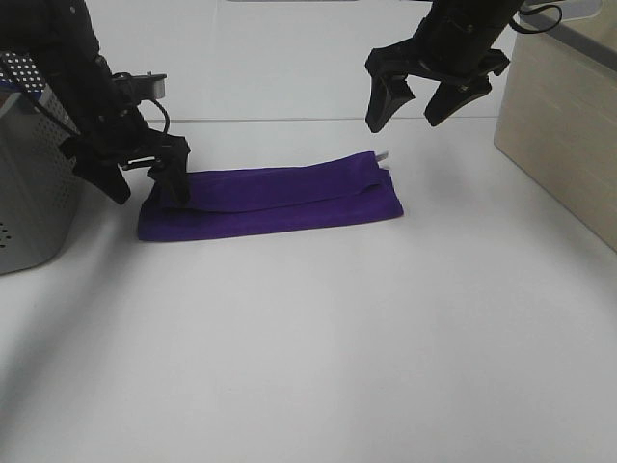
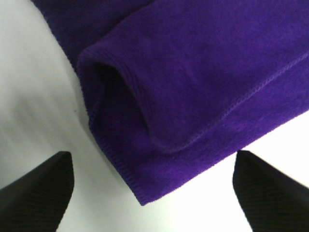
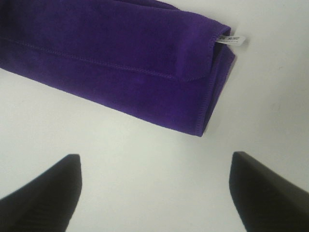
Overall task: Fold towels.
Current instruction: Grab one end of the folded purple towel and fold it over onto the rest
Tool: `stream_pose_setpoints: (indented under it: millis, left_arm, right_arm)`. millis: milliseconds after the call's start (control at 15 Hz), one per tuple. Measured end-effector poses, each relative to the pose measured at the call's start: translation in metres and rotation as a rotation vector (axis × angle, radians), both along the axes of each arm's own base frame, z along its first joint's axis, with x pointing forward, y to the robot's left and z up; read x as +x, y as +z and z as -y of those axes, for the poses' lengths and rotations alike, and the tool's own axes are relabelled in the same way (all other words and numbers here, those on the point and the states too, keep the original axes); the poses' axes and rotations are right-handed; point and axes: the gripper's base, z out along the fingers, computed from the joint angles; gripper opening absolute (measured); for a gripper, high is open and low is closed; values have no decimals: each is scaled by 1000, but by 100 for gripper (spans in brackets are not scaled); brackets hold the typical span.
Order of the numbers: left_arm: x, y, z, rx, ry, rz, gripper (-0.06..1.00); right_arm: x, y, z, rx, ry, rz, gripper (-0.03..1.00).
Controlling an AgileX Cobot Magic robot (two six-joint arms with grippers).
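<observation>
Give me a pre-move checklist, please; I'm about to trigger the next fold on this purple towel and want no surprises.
1. Towel lies flat on the table as a long folded strip: ok.
2. Left gripper open, low at the strip's left end: ok.
3. Right gripper open: ok, but it hangs above the right end, not at the cloth.
4. Layers aligned at the white tag end: not ok, the top layer stops short.
5. Room between left gripper and grey basket: cannot tell; they sit close in the high view.
</observation>
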Motion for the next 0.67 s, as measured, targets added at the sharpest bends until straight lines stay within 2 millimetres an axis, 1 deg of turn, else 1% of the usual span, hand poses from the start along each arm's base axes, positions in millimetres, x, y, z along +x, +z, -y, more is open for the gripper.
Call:
stream_pose_setpoints:
  millis: [133,200,267,400,467,533,667]
  left_arm:
    - [9,-3,-17,-55,51,-44,82]
    - [11,-4,-29,-89,88,-64,82]
    - [13,-7,-44,-119,124,-83,82]
    - [15,-17,-64,-183,165,-101,82]
    - [16,-23,-66,-215,164,-106,82]
    - [17,-31,-63,-259,158,-115,82]
    - [20,-36,-55,-358,172,-119,81]
  right_arm:
    - [-1,0,0,-5,5,-11,82]
    - [-2,1,1,-5,5,-10,82]
    - [-2,2,1,-8,6,-8,82]
    - [-2,2,1,-11,6,-8,82]
    - [-2,2,1,-11,6,-8,82]
    - [-2,2,1,-11,6,-8,82]
    - [-2,2,1,-10,5,-8,82]
